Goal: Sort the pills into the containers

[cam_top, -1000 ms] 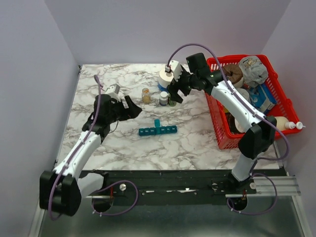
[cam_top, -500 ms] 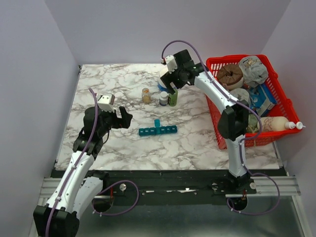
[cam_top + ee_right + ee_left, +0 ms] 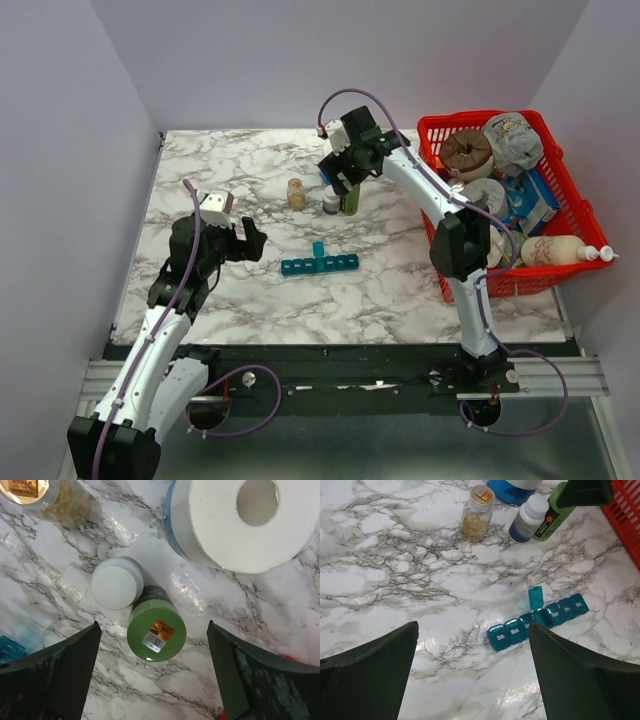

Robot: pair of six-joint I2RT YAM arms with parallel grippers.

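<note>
L arm: left gripper [image 3: 250,240] is hovering over the white-grey marble tabletop [image 3: 200,170], jaws standing wide apart, holding nothing, facing the organizer from its left.

Task item: long teal-blue plastic pill organizer [image 3: 540,622] is lying flat mid-table, day labels up. One middle lid [image 3: 535,597] is standing open; other lids look down. No pills seen inside, so sorting is not yet begun (judgement).

Behind it, L to R: small amber glass jar w/ gold lid [image 3: 476,514], yellowish contents; white-capped bottle [image 3: 117,582]; green plastic bottle [image 3: 156,632] touching it; behind these bottles, white roll on blue-rimmed base [image 3: 235,520].

R arm: right gripper [image 3: 338,183] is hanging above the green and white bottles, fingers spread, gripping nothing.

Far R: red mesh basket [image 3: 530,280] w/ assorted items.

Step (judgement): R is going for a bottle. Next move needs a straight descent around one bottle only; the neighbours are crowding it, so tipping is a risk.
</note>
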